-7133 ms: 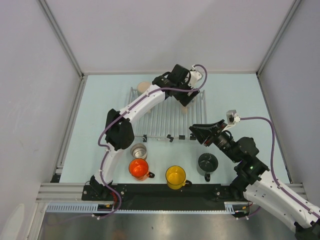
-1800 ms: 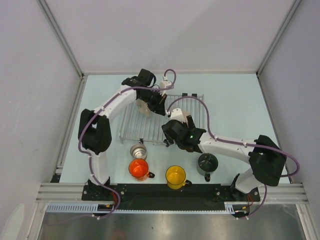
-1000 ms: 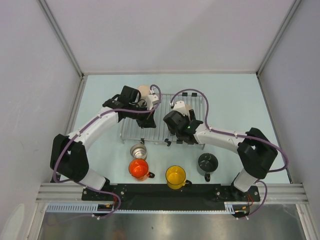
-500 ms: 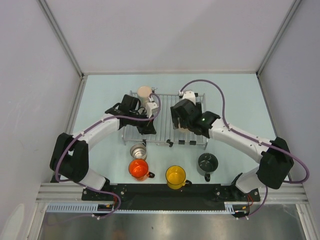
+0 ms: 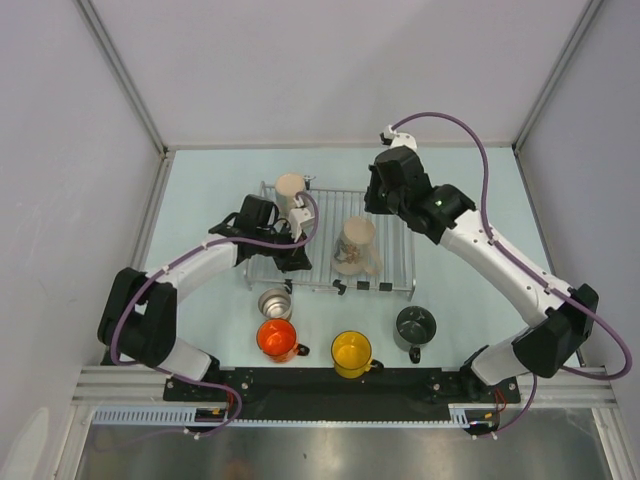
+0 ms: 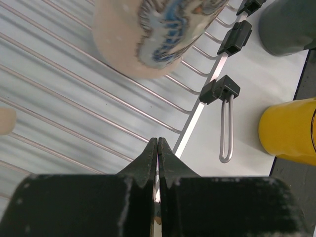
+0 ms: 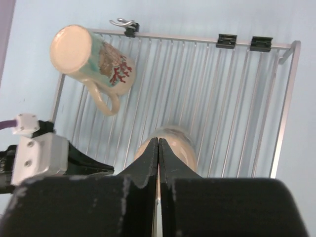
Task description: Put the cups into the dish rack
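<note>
The dish rack [image 5: 390, 262] lies mid-table. One beige mug [image 5: 290, 187] sits mouth-down at its far left corner, and a second, patterned beige mug [image 5: 355, 247] rests near its middle. My left gripper [image 5: 294, 262] is shut and empty, low over the rack's near left part [image 6: 74, 98], with the patterned mug [image 6: 148, 34] just ahead of it. My right gripper [image 5: 374, 205] is also shut and empty, raised over the rack's far side; below its tips [image 7: 158, 140] the patterned mug [image 7: 183, 143] shows. The corner mug [image 7: 91, 57] is at upper left.
In front of the rack stand a steel cup [image 5: 276, 302], an orange mug [image 5: 277, 338], a yellow mug [image 5: 351, 353] and a dark grey mug [image 5: 415, 325]. Black clips [image 6: 219, 89] sit on the rack's rail. Grey walls enclose the table on three sides.
My right gripper has let go of the patterned beige mug on the rack, shut, and pulled up and away toward the far right. The left gripper has shut and moved lower, toward the near left.
</note>
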